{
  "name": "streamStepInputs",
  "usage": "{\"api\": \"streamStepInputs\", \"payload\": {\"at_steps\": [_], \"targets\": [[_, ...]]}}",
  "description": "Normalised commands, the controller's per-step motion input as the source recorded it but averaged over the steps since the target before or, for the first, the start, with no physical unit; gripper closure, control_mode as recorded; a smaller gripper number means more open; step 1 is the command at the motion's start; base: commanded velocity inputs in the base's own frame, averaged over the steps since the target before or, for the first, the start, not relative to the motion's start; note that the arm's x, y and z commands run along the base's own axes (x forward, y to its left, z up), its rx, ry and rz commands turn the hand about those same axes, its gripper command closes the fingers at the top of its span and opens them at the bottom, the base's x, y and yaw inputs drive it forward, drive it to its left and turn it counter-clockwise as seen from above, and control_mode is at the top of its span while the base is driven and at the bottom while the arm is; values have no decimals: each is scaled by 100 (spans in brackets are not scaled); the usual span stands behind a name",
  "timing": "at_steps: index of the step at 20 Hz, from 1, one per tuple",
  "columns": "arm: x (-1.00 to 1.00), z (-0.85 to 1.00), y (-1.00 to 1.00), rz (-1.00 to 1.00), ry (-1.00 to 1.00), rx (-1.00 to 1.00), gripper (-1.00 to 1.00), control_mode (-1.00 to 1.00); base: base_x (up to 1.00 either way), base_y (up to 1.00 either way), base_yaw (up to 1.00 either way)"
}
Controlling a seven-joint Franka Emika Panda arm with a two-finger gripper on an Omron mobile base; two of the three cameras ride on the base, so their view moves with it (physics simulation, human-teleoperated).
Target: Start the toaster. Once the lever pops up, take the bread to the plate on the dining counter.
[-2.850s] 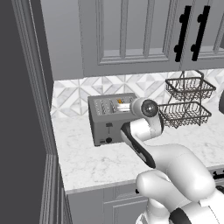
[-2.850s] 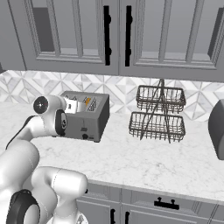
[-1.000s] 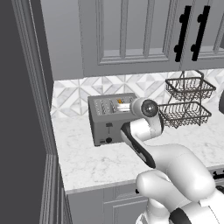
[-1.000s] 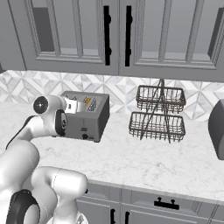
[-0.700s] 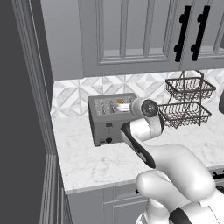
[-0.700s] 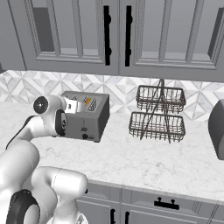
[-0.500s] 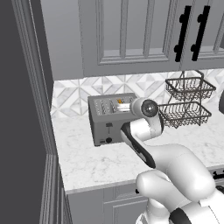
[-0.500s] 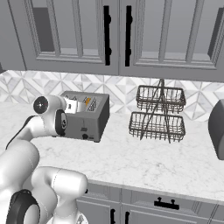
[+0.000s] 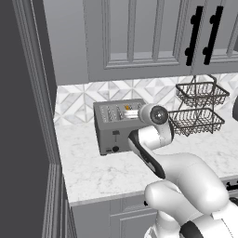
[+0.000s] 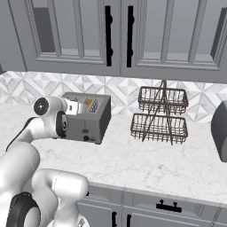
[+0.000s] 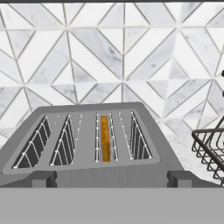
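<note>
The bread [image 11: 104, 138] sits deep in a middle slot of the toaster [image 9: 116, 128]. The pincer, wide open above it, holds nothing. Reaching for the slice before pressing a lever risks skipping the toasting, or jamming a finger against the slot wires.

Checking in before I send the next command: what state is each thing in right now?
toaster: upright on the counter, four slots facing up.
bread: sunk in the third slot from the left in the hand view, orange crust edge showing.
gripper: open, hovering over the toaster's near edge, holding nothing.
wire basket rack: upright beside the toaster, both tiers empty.
cabinet doors: shut.
</note>
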Motion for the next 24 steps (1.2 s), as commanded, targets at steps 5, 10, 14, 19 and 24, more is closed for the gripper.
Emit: {"api": "streamStepInputs", "payload": {"at_steps": [5, 10, 14, 19, 24], "targets": [[0, 0, 0, 0, 0, 0, -100, -100, 0, 0, 0], [0, 0, 0, 0, 0, 0, -100, -100, 0, 0, 0], [0, 0, 0, 0, 0, 0, -100, -100, 0, 0, 0], [0, 0, 0, 0, 0, 0, -100, -100, 0, 0, 0], [0, 0, 0, 0, 0, 0, -100, -100, 0, 0, 0]]}}
